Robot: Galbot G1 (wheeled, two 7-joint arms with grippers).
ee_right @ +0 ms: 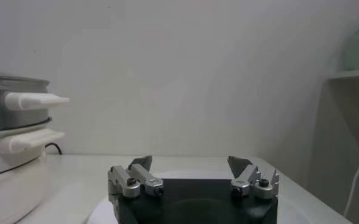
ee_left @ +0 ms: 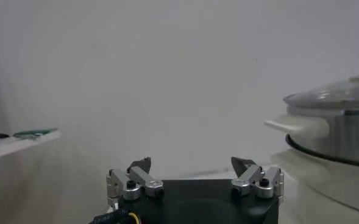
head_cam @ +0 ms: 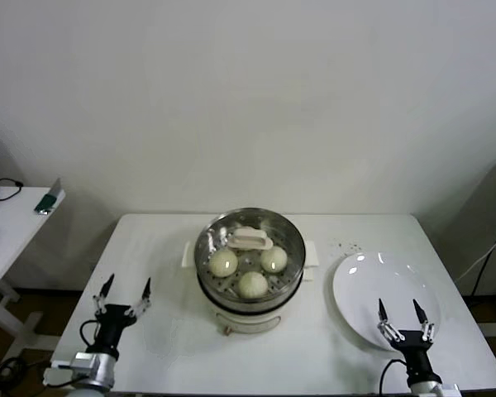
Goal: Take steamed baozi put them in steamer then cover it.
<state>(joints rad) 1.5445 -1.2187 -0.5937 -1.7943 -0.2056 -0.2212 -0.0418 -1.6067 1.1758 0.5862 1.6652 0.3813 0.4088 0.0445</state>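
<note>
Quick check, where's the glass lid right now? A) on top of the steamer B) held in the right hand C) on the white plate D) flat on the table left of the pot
A: the glass lid sits on the steamer, with buns visible through it; the white plate is bare, and both the left hand and right hand are open and empty.
</note>
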